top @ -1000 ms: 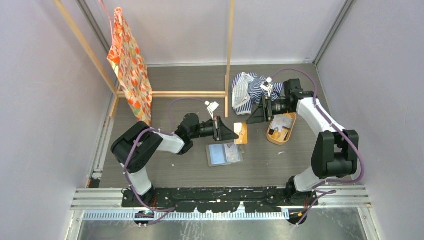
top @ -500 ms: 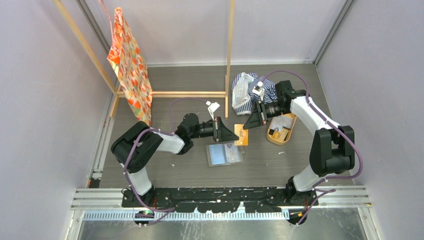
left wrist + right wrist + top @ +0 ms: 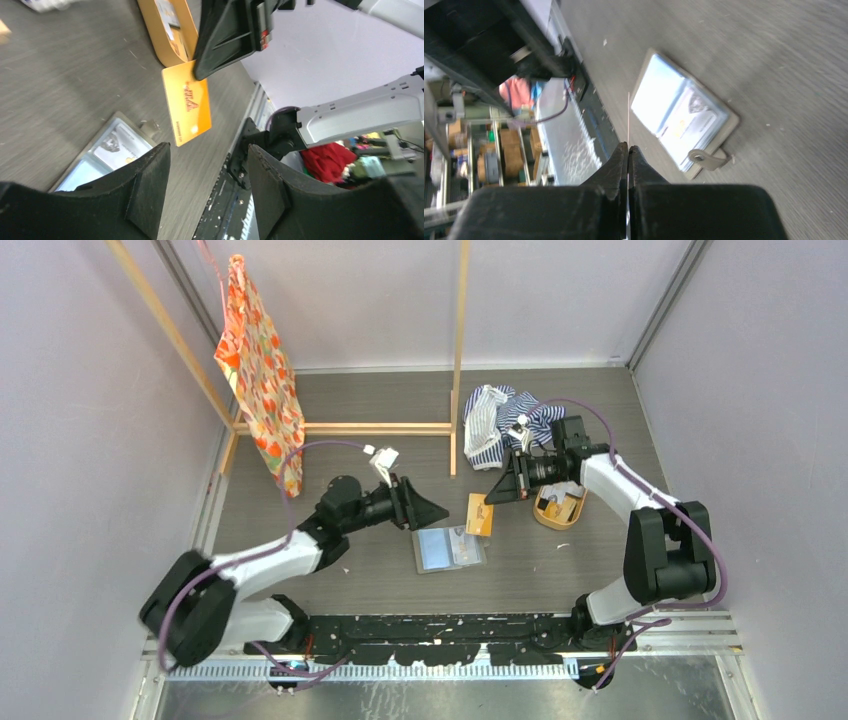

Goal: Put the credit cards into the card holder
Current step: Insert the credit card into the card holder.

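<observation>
The card holder (image 3: 450,548) lies open and flat on the table, a grey wallet with pale whitish-blue cards in its clear pockets. It also shows in the left wrist view (image 3: 107,155) and the right wrist view (image 3: 684,117), closing tab at its edge. My right gripper (image 3: 495,495) is shut on an orange credit card (image 3: 479,514) and holds it above the table, just right of the holder. The left wrist view shows this card (image 3: 190,102) hanging from the right gripper (image 3: 200,75). The right wrist view shows it edge-on (image 3: 628,120). My left gripper (image 3: 425,510) is open and empty, above the holder's left side.
An oval orange-tan tray (image 3: 558,508) with more cards sits under the right arm. A blue-striped cloth (image 3: 500,420) lies behind it. A wooden frame (image 3: 455,360) stands at the back, with an orange flowered cloth (image 3: 258,360) hanging at its left.
</observation>
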`<state>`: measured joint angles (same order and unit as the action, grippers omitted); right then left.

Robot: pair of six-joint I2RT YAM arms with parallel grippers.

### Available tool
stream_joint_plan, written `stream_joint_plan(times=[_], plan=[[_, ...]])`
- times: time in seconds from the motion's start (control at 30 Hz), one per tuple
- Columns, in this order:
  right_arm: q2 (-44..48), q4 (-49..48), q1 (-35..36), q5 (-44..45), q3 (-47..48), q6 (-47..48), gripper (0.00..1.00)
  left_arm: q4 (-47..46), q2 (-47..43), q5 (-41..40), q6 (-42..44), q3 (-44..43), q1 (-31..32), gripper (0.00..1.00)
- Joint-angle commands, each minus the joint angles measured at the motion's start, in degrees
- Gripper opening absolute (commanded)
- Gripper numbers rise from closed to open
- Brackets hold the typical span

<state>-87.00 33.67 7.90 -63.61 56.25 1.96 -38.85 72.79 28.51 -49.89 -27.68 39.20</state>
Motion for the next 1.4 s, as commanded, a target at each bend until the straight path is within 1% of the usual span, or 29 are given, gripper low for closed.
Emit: stream_joint_plan(times=[0.0, 0.1, 0.2, 0.27, 0.37, 0.43, 0.5, 0.6, 0.7, 0.8, 0.9, 1.0, 1.2, 1.37], plan=[[5.0, -23.3, 2.0, 8.8, -6.3, -17.8, 0.01, 17.0, -12.1, -9.2, 8.4, 3.1, -0.2, 0.59], [5.4, -31.8, 5.3, 12.4, -9.9, -22.0, 0.01, 16.3, -15.8, -10.5, 3.8, 6.1, -0.2, 0.56], [1.6, -33.2, 9.2, 14.0, -10.2, -22.4, 0.01, 14.2, -15.5, -10.6, -1.5, 7.9, -0.1, 0.51], [-0.4, -33.2, 10.1, 15.0, -10.5, -21.8, 0.01, 12.0, -14.5, -10.6, -4.1, 9.3, 0.1, 0.45], [-1.0, -33.5, 10.4, 15.4, -11.6, -22.1, 0.01, 11.1, -13.3, -12.6, -4.9, 10.5, 1.6, 0.41], [-0.8, -33.4, 10.3, 16.0, -11.9, -22.2, 0.01, 10.3, -12.3, -14.5, -4.8, 10.6, 3.9, 0.39], [-1.0, -35.4, 10.4, 16.2, -12.7, -22.9, 0.01, 8.6, -10.5, -16.1, -4.5, 10.4, 5.9, 0.33], [-1.6, -35.6, 10.4, 16.4, -13.6, -23.5, 0.01, 7.0, -6.0, -16.5, -4.3, 9.0, 7.0, 0.22], [-1.8, -35.7, 10.4, 16.6, -13.9, -24.0, 0.01, 4.4, -1.2, -17.4, -4.4, 8.4, 7.8, 0.18], [-1.8, -35.3, 10.4, 16.7, -14.2, -24.4, 0.01, 3.7, 3.2, -18.4, -4.5, 7.6, 8.4, 0.16], [-1.6, -34.5, 10.3, 16.8, -14.7, -24.4, 0.01, 3.3, 5.7, -18.9, -4.3, 7.4, 8.6, 0.13], [-2.3, -34.1, 10.3, 16.6, -15.2, -24.6, 0.01, 4.6, 6.2, -20.2, -4.1, 7.8, 8.6, 0.12], [-3.4, -32.7, 10.2, 17.3, -16.6, -24.8, 0.01, 8.1, 4.7, -22.8, -2.7, 9.6, 8.6, 0.11], [-4.4, -33.1, 10.4, 17.7, -17.5, -24.6, 0.01, 6.4, 6.3, -22.7, -2.6, 10.0, 8.5, 0.11]])
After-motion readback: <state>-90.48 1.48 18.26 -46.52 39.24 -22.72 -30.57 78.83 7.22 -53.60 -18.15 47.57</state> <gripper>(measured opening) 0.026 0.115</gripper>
